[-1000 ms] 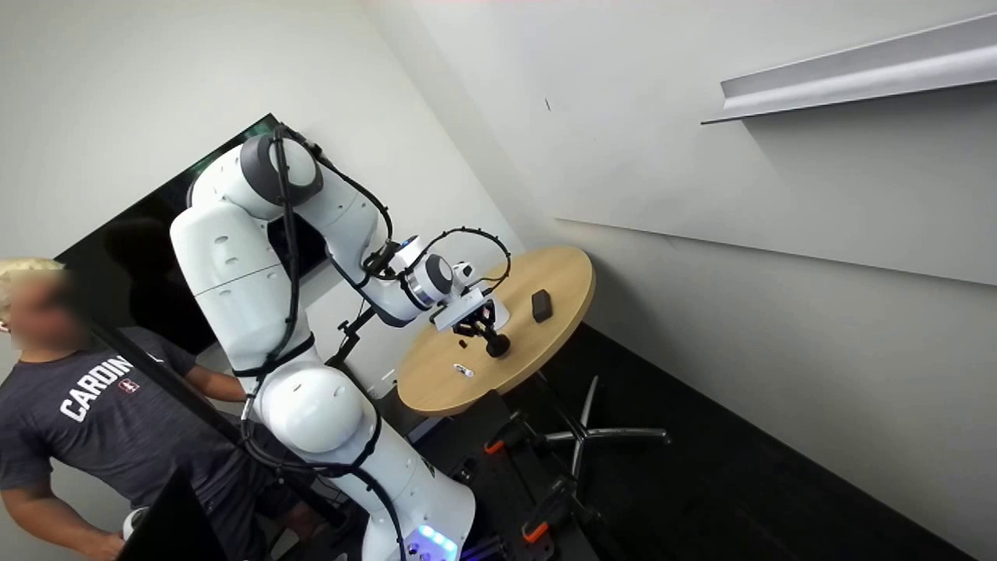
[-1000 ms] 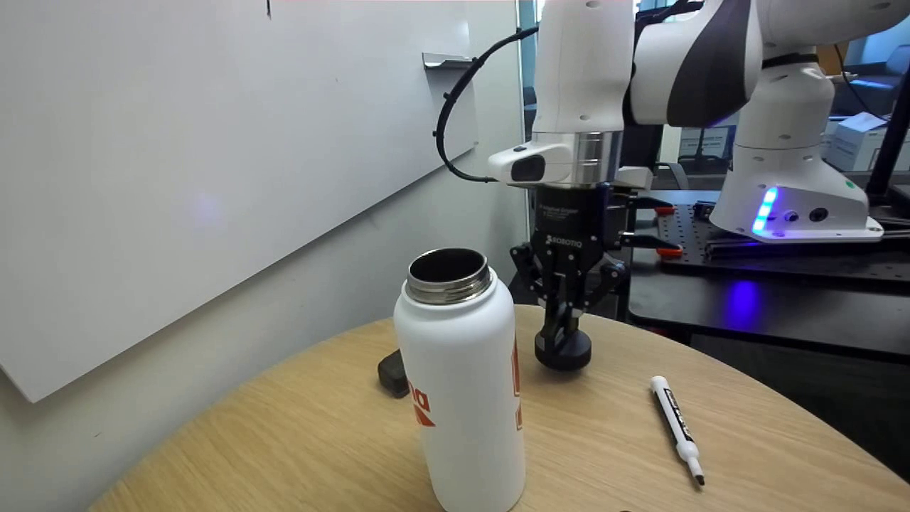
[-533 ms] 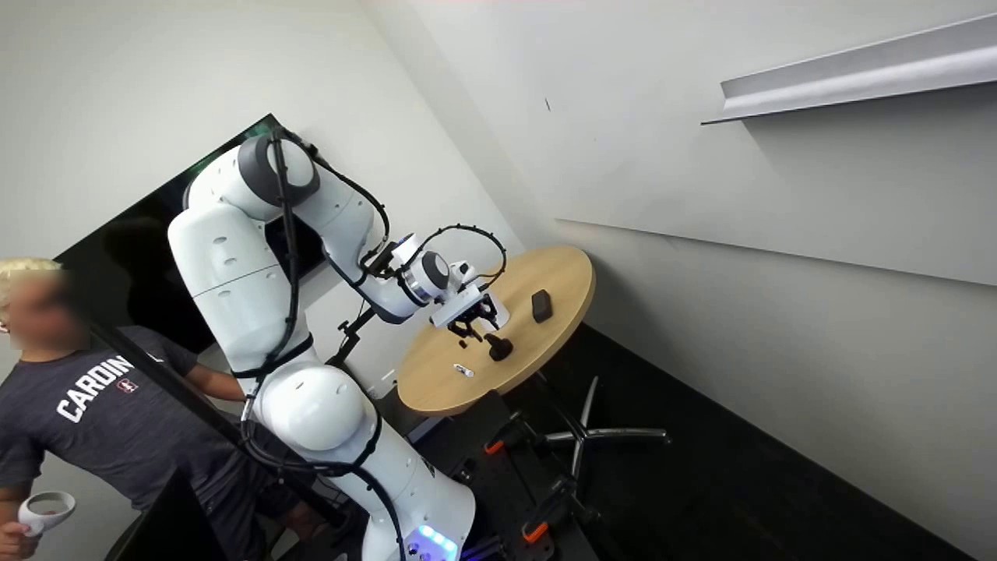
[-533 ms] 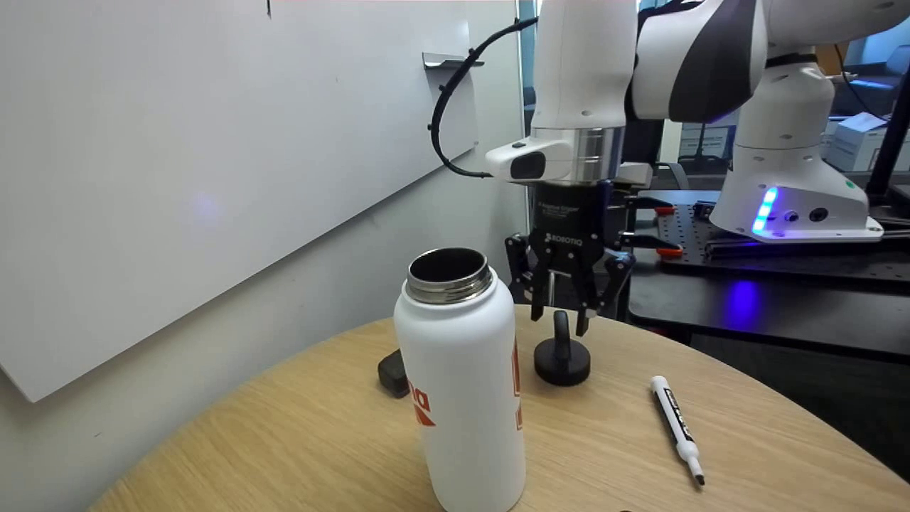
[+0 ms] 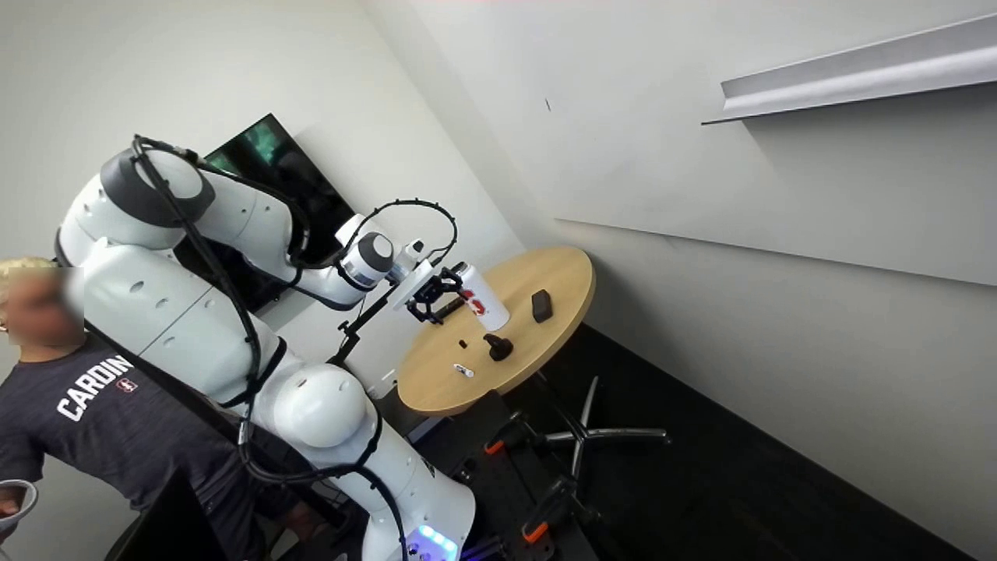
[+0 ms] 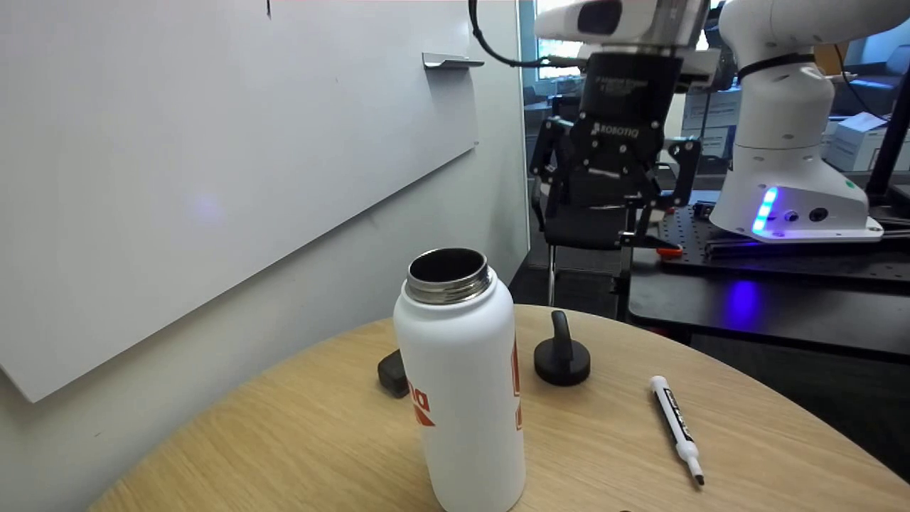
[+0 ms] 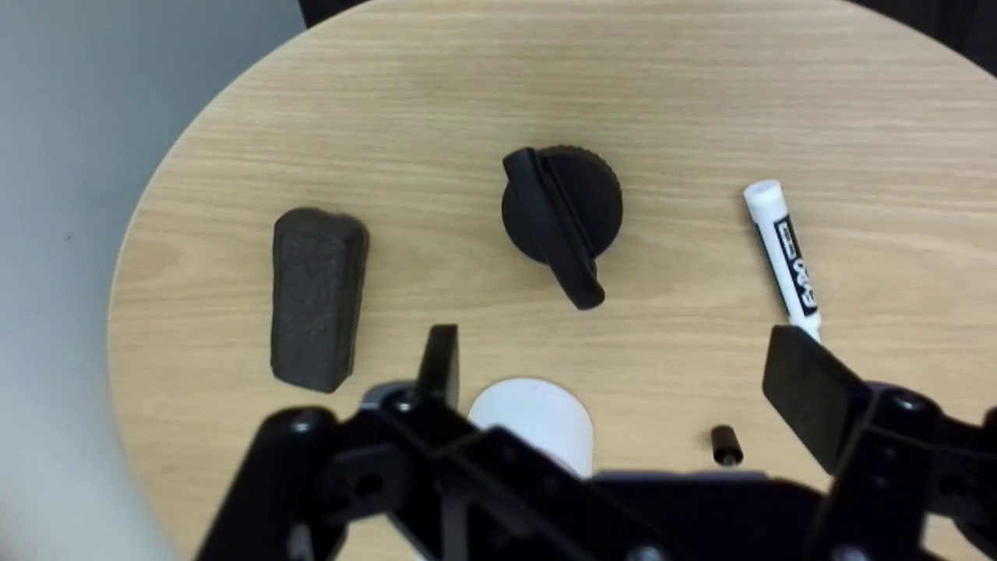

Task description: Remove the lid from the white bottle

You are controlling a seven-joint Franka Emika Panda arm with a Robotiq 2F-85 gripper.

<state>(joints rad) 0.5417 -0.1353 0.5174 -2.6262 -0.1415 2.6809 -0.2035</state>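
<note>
The white bottle [image 6: 462, 405] stands upright on the round wooden table, its metal-threaded mouth bare and red lettering on its side. Its lid [image 6: 561, 363], a black disc with a loop handle, lies apart from it on the tabletop, handle up. High above the table hangs my gripper [image 6: 597, 220], open, with nothing between its fingers. In the wrist view the lid [image 7: 596, 195] shows beyond the fingertips. There the bottle [image 7: 537, 417] is partly hidden behind a finger. An exterior view has the gripper [image 5: 448, 300] near the height of the bottle's top [image 5: 484, 300].
A marker [image 7: 787, 257] lies on the table [image 7: 436, 101] on one side of the lid. On the other side is a dark brown block [image 7: 319, 300]. A small dark piece [image 7: 726, 446] rests near the bottle. A person [image 5: 86, 397] is behind the arm.
One second ago the gripper was shut on the lid at the tabletop. It has opened, let go, then risen and drawn back toward the robot's base. Lid and bottle stay in place.
</note>
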